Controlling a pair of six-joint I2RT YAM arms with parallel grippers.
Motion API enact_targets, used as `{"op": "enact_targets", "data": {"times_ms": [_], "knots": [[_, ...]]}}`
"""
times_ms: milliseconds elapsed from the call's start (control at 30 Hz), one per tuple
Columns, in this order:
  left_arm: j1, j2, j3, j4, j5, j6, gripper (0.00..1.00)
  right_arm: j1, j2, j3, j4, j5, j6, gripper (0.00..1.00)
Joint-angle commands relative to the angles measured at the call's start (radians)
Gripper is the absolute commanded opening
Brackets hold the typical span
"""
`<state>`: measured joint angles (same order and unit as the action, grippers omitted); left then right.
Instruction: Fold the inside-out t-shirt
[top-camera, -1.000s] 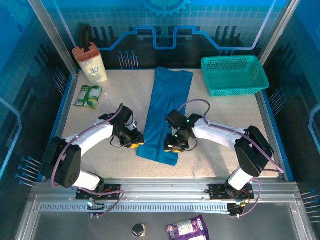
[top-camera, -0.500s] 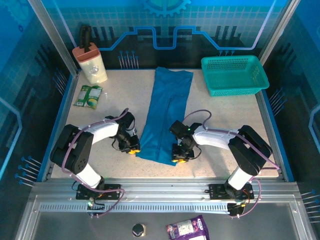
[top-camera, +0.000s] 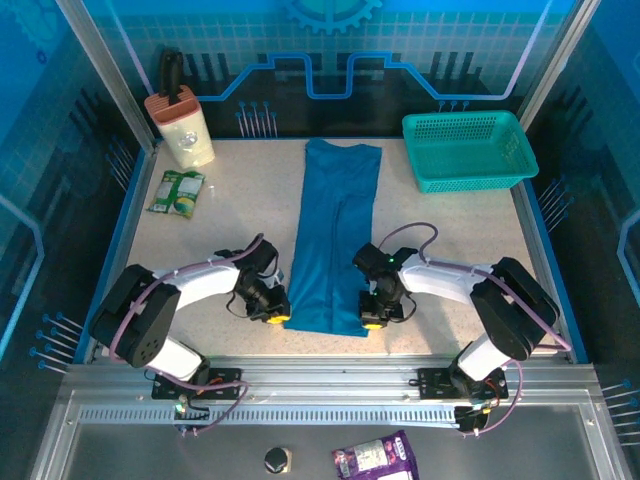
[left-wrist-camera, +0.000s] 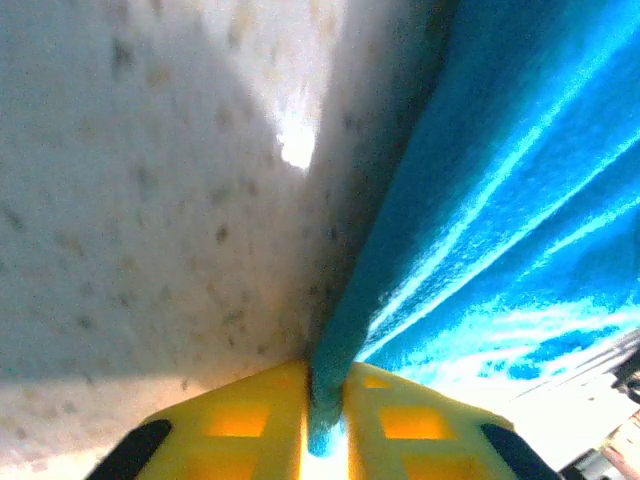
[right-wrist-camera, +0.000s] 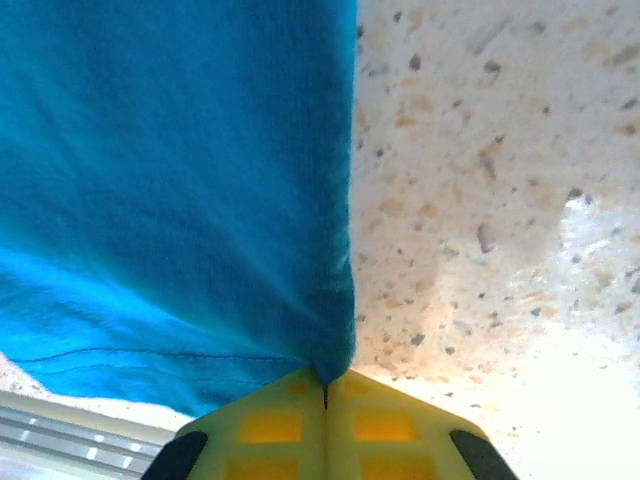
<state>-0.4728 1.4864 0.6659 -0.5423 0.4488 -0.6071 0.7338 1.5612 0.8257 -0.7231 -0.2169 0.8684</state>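
The inside-out t-shirt (top-camera: 332, 235) lies as a long narrow blue strip down the middle of the speckled table, from the back edge to near the front. My left gripper (top-camera: 273, 315) is shut on the near left corner of it; in the left wrist view a thick blue fold (left-wrist-camera: 420, 230) runs down between the yellow fingers (left-wrist-camera: 240, 425). My right gripper (top-camera: 372, 320) is shut on the near right corner, where the blue cloth (right-wrist-camera: 180, 180) tapers into the closed yellow fingers (right-wrist-camera: 390, 425).
A teal mesh basket (top-camera: 467, 150) stands at the back right. At the back left are a beige container with a dark handle (top-camera: 182, 118) and a green packet (top-camera: 178, 191). A purple packet (top-camera: 378, 459) lies below the table's front rail.
Both grippers moved nearer the front edge and closed on the shirt's near corners. The near hem now lies straighter and wider; the far end has slid slightly towards me.
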Motion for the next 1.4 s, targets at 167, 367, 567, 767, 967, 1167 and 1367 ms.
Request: {"op": "enact_targets", "data": {"times_ms": [167, 367, 567, 767, 967, 1167, 1367], "knots": [[0.005, -0.123, 0.055, -0.112, -0.063, -0.034, 0.26, 0.026, -0.012, 0.221, -0.233, 0.129, -0.055, 0.20], [0.052, -0.141, 0.065, -0.073, -0.061, -0.048, 0.26, 0.109, 0.088, 0.288, -0.015, -0.067, -0.011, 0.26], [0.081, -0.157, 0.057, -0.060, -0.062, -0.048, 0.27, 0.148, 0.219, 0.333, 0.058, -0.125, -0.009, 0.29], [0.096, -0.184, 0.038, -0.060, -0.059, -0.051, 0.27, 0.148, 0.281, 0.319, 0.123, -0.190, -0.012, 0.31], [0.100, -0.204, 0.020, -0.052, -0.061, -0.065, 0.27, 0.148, 0.299, 0.325, 0.111, -0.192, -0.017, 0.19], [0.101, -0.201, 0.031, -0.053, -0.061, -0.063, 0.27, 0.160, 0.214, 0.328, 0.024, -0.159, -0.018, 0.02], [0.100, -0.155, 0.065, -0.035, -0.048, -0.047, 0.27, 0.181, 0.175, 0.257, 0.020, -0.177, -0.002, 0.00]]}}
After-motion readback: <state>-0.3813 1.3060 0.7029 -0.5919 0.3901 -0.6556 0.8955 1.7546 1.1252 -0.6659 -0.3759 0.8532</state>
